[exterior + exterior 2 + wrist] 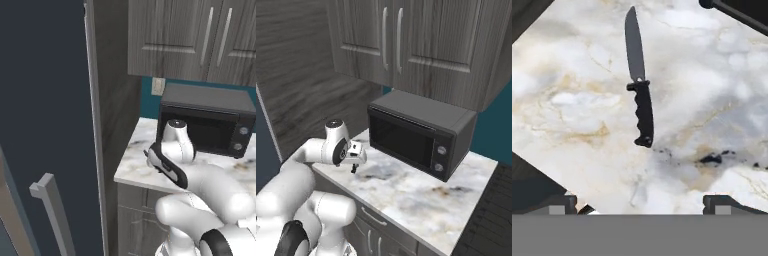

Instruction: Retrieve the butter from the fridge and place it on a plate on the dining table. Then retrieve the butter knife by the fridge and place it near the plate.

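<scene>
Butter knife [639,82] is what the coming move turns on, and it lies flat on the marble table [572,105] directly ahead of the pincer [641,204], whose two dark fingertips [558,204] stand wide apart at the bottom of the hand view with nothing between them. Seen from the hand, the knife sits roughly centred over the gap between the tips, clear of both. Its long axis runs almost straight away from the pincer, leaning only slightly: the black ribbed handle is the near end, the dark blade points off to the far side. That puts the axis across the line between the two fingertips, so the jaws should, I judge, close on the handle's narrow sides without turning the wrist much; the move looks like a straight descent onto the handle. In the right base view the pincer [354,161] hangs just above the table near its left end, pointing down, with the dark microwave [421,132] off to the right. The grey fridge [45,125] stands just beside that end of the table.
</scene>
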Controlling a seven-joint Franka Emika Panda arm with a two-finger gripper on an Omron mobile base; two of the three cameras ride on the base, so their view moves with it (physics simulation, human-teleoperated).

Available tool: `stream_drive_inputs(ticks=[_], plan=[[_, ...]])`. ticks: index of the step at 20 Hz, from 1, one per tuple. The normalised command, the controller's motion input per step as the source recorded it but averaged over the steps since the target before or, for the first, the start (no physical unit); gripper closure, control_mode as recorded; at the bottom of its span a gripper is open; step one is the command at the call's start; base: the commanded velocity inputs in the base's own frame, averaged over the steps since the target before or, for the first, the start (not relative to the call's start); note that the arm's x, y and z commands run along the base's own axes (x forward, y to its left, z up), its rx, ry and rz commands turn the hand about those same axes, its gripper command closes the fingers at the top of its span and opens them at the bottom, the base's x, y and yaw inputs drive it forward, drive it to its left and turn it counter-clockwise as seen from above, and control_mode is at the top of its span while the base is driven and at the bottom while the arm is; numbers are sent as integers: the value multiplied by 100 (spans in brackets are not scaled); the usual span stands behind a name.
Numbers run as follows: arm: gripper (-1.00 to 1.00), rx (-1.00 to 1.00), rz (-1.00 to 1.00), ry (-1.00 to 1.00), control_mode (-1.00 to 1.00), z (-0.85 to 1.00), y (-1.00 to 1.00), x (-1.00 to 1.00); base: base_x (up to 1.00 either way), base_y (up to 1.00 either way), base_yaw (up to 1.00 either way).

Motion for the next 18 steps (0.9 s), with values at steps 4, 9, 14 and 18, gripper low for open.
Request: stream_drive_inputs(ticks=[4,9,14,18], plan=[[-100,0,13,0,-100,-30,0,54,0,0,0],[-100,0,6,5,-100,-26,1,65,0,0,0],[-100,-1,0,-1,-100,-37,6,18,0,0,0],[-100,0,0,0,-100,-34,8,19,0,0,0]])
